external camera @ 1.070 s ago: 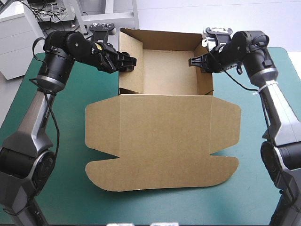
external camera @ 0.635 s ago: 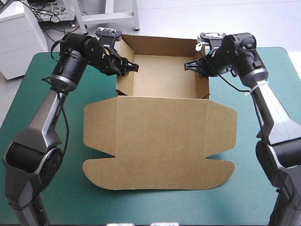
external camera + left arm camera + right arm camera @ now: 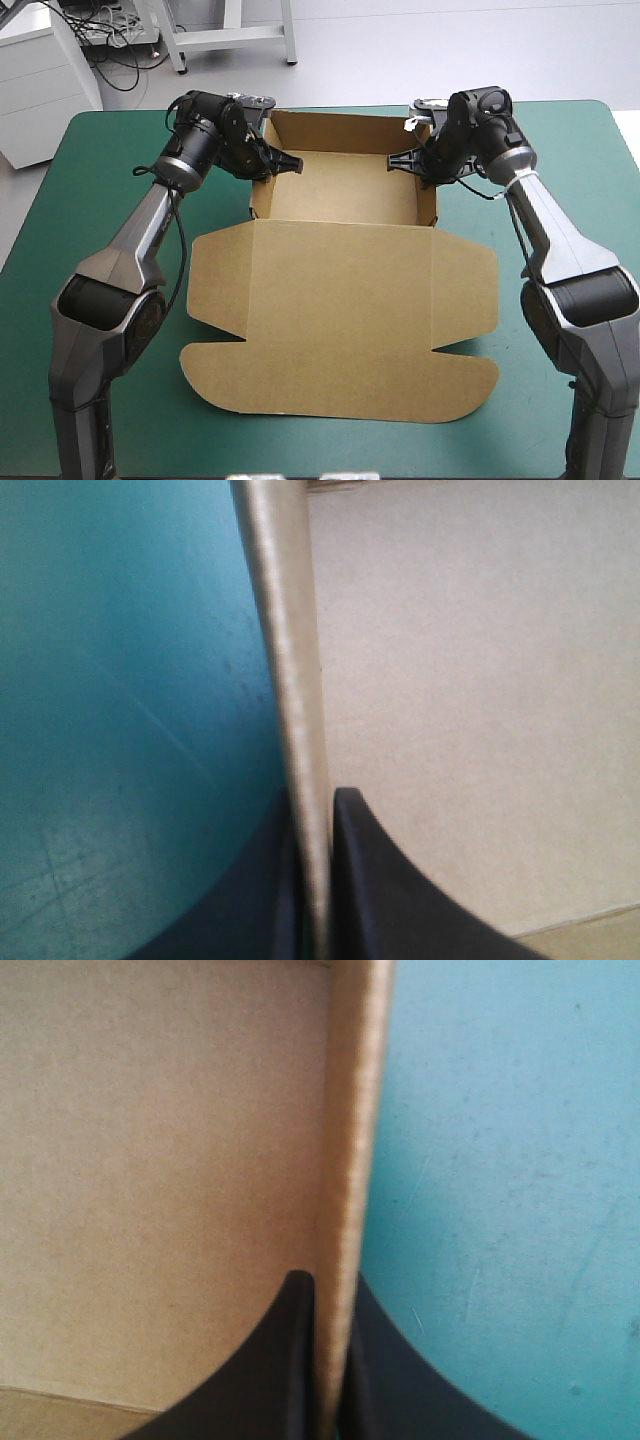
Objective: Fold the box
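Teal-green cover lies over your surface (image 3: pixel 580 140), and the brown box (image 3: pixel 340 300) is held above the middle of it, well clear of the side edges. Use the box as your landmark.

Its far half stands as an open tray. The back wall (image 3: pixel 335 130), left wall (image 3: pixel 257 200) and right wall (image 3: pixel 432 205) are all upright around a bare floor. Its near half is the lid (image 3: pixel 340 350), which hangs open with rounded flaps spreading out at both sides.

Your left tool (image 3: pixel 282 160) is at the box's left wall, toward the back corner. It is pinching that wall, its black fingers (image 3: pixel 380 880) all but pressed together with the board's edge running up between them. One finger is inside the tray and the other is outside, over the cover.

Your right tool (image 3: pixel 400 160) mirrors it at the right wall, also toward the back corner. It too is pinching the board. In the right wrist view one finger (image 3: pixel 270 1360) sits inside against the brown panel, and its partner sits outside above the teal-green cover.

Both arms reach in from beside the box, one on each side of the lid.
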